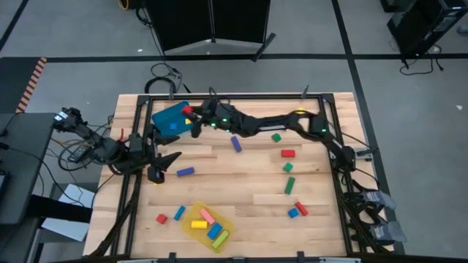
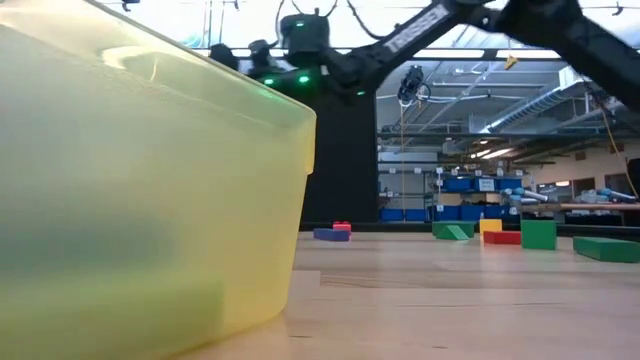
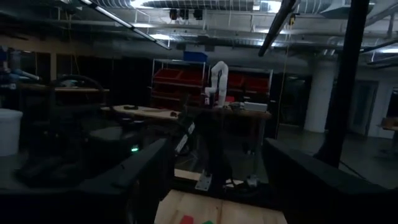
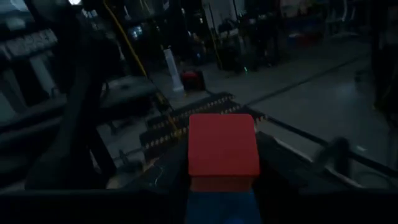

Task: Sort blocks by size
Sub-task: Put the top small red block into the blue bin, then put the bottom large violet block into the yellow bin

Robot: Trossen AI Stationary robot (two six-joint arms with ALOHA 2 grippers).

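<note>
My right gripper point(image 1: 192, 112) reaches across the far side of the table and is shut on a small red block point(image 4: 222, 146), over the blue bin point(image 1: 170, 120) at the far left. In the right wrist view, blue point(image 4: 221, 208) shows just below the block. My left gripper point(image 1: 169, 159) hangs open above the table's left part, with nothing between its fingers point(image 3: 146, 177). Loose blocks lie on the wood: a blue bar point(image 1: 235, 143), a green cube point(image 1: 276, 136), a red one point(image 1: 287, 153), a green bar point(image 1: 289, 185). My right gripper pinches the red block by two opposite sides point(image 4: 194, 163) between its two fingers. The fingers lie about level and come from the table's right. The block is lifted clear, above the blue bin.
A yellow tray point(image 1: 208, 225) with several blocks stands at the near edge and fills the left of the low view point(image 2: 150, 200). More blocks lie near it point(image 1: 161, 218) and at the near right point(image 1: 297, 211). A blue block point(image 1: 185, 172) lies by my left gripper.
</note>
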